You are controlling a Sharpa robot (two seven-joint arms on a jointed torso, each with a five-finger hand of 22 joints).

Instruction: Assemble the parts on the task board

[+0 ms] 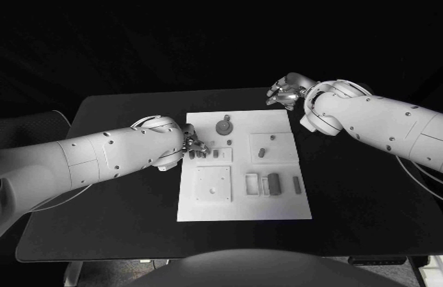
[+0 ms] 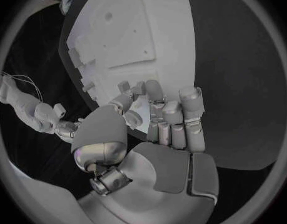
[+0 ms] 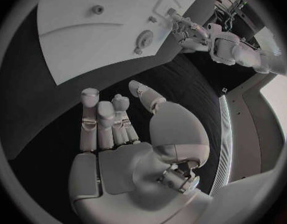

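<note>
Our left hand rests at the task board's left edge, fingers loosely curled, grasping nothing we can see, seemingly ready to reach the grey parts. Our right hand waits released beyond the far right corner.

The left arm covers little of the left robot hand at the task board's left edge. Whether its fingertips touch a part is too small to tell.

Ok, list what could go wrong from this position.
The left hand sits at the task board's left edge among small grey parts; a careless finger could knock them away. The right hand hovers off the board's far corner, so reaching in might clip the round part.
</note>
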